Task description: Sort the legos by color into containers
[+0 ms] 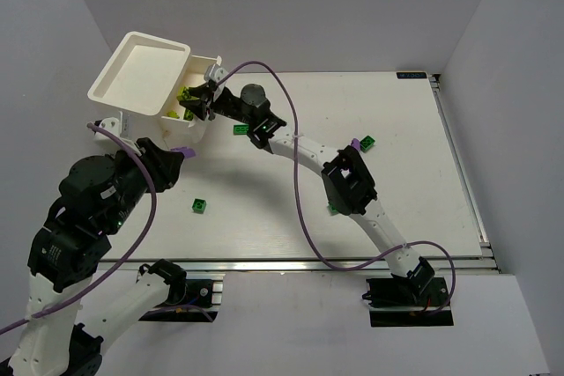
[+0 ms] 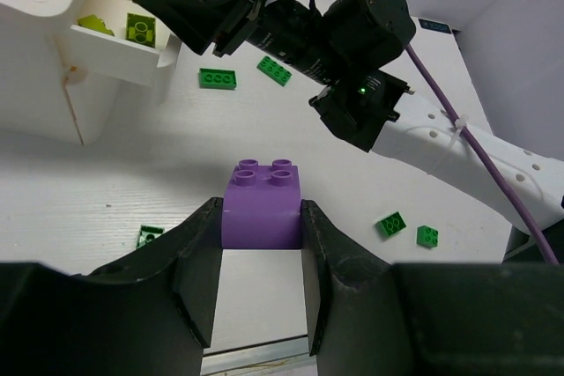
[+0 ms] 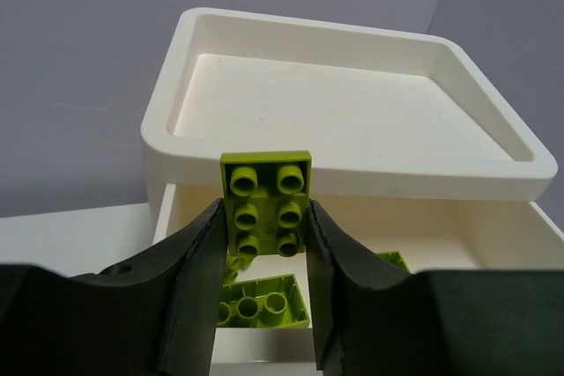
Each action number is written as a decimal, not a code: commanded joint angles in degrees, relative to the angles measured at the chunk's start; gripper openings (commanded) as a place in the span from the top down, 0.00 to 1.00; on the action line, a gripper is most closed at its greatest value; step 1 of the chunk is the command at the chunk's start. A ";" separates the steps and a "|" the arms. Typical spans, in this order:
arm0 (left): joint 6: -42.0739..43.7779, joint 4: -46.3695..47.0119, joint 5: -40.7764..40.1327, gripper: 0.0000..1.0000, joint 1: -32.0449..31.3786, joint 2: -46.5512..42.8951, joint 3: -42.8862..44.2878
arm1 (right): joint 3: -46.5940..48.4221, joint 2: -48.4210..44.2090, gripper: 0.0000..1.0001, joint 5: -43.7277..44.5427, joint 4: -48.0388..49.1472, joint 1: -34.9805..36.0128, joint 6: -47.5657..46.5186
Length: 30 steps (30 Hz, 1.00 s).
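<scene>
Yellow-green lego (image 3: 266,204) is clamped between the right fingers (image 3: 198,275) over the lower tray (image 3: 511,235), 11 o'clock on the counter (image 1: 397,200); left fingers (image 2: 198,261) clamp a purple lego (image 2: 262,209).

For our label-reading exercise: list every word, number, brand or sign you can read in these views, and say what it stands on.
Nothing can be read in any view.
Small dark label on the far edge of the white table: light print, too small and blurred to read.
Purple studded plastic brick and yellow-green studded plastic brick: no lettering can be made out on the studs.
</scene>
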 commanded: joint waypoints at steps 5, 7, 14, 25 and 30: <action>-1.30 0.56 -2.06 1.00 -0.25 -1.66 -0.61 | 2.71 -0.28 0.69 1.30 1.31 -0.06 -3.22; -1.39 1.70 -1.80 1.00 -0.25 -2.02 -1.58 | 2.71 -0.54 0.62 0.60 0.52 -0.15 -3.57; -0.78 5.57 0.57 1.00 -0.25 -1.58 -4.31 | 2.89 -1.42 0.37 -0.90 -0.88 -0.24 -4.36; 0.01 14.18 10.57 1.00 -0.25 1.14 -10.89 | -1.50 -13.71 0.62 2.35 -2.02 -4.79 0.10; 1.07 23.21 19.90 1.00 -0.25 5.96 -19.14 | -11.41 -26.45 0.84 3.32 -11.23 -10.32 2.12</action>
